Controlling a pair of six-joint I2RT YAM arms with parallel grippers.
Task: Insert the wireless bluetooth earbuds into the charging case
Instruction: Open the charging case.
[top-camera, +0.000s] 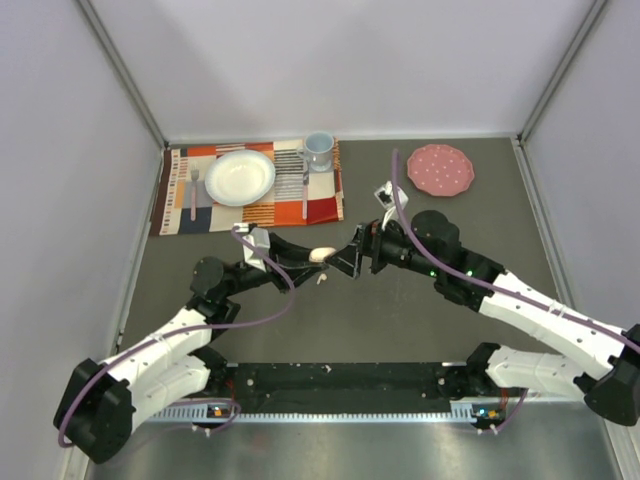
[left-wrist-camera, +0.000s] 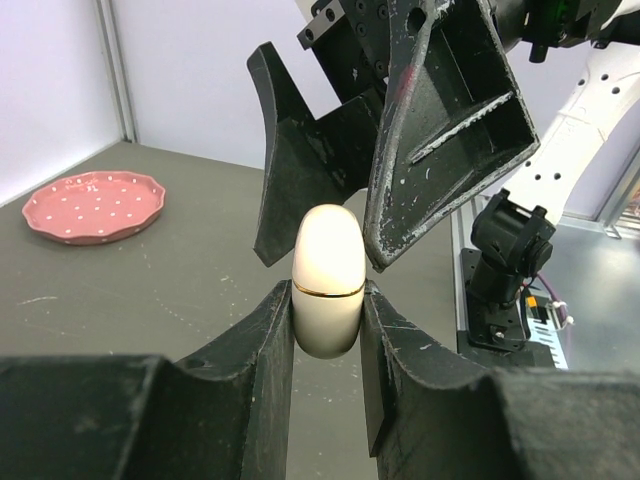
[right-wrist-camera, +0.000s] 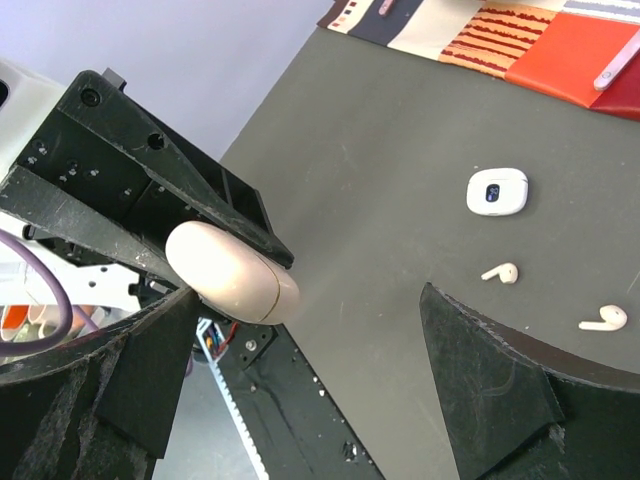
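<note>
a robot test cell in a lab: plain white panels (top-camera: 350, 60) enclose the grey table (top-camera: 380, 320), with a striped placemat (top-camera: 250, 190) beyond the left pincer (top-camera: 320, 257).

Far side of the dark table (top-camera: 400, 320): a striped patchwork placemat (top-camera: 255, 212) lying flat. On it sits a white plate (top-camera: 240, 177), with a pink fork (top-camera: 193, 190) to its left, a pale utensil (top-camera: 305, 190) to its right and a light blue mug (top-camera: 318, 150) at the far right corner. Well off to the right, alone, is a pink dotted plate (top-camera: 440, 169).
</note>
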